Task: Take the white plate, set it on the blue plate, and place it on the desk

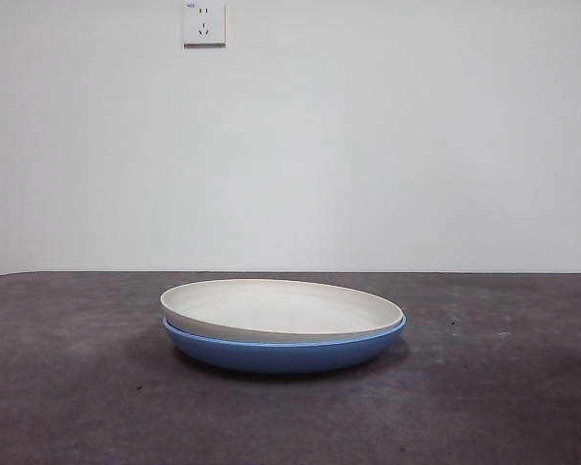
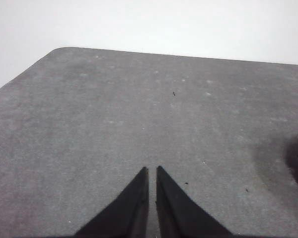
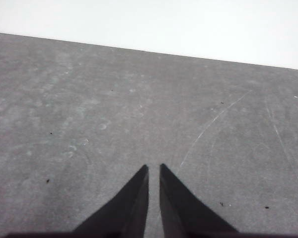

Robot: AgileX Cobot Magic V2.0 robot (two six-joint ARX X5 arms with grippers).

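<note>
The left end effector hangs over bare bench, its two black jaws drawn nearly together with only a thin slit between them, clenched on nothing. The right end effector is the same: jaws almost closed, empty, above scuffed bench surface. Neither shows in the front view. There, the white plate sits nested on the blue plate, slightly tilted, and the blue one rests on the bench. A sliver of both plates shows at the edge of the left wrist view. A socket is on the wall behind.
</note>
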